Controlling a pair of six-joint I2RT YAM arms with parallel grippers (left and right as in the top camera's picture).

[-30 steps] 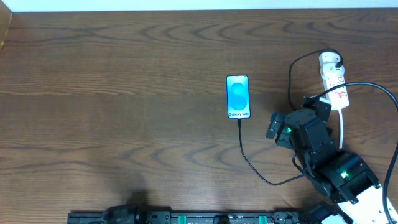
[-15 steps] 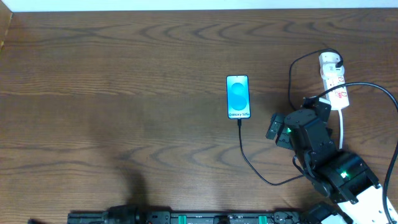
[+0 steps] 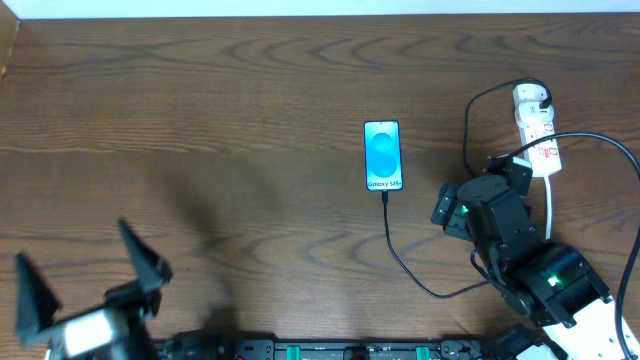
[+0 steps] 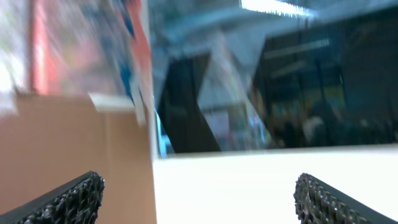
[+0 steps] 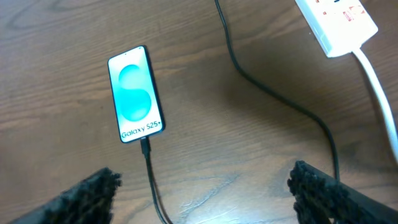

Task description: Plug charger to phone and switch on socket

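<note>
The phone (image 3: 383,156) lies screen up at the table's middle, its blue screen lit, also in the right wrist view (image 5: 134,93). The black charger cable (image 3: 400,262) is plugged into its near end (image 5: 145,147) and loops right and up to the white plug head (image 3: 533,96) seated in the socket (image 3: 537,132), a white power strip at the far right (image 5: 339,22). My right gripper (image 3: 478,185) is open and empty, between phone and socket (image 5: 205,193). My left gripper (image 3: 85,270) is open and empty at the near left, its camera (image 4: 199,199) pointing off the table.
The socket's white cord (image 3: 552,205) runs down the right side past my right arm. A second black cable (image 3: 610,150) arcs at the far right edge. A cardboard box (image 4: 74,155) and a white surface (image 4: 261,186) show in the left wrist view.
My left arm has moved into the overhead view at the near left with its jaws open. The right arm, phone, cable and socket have not moved.
</note>
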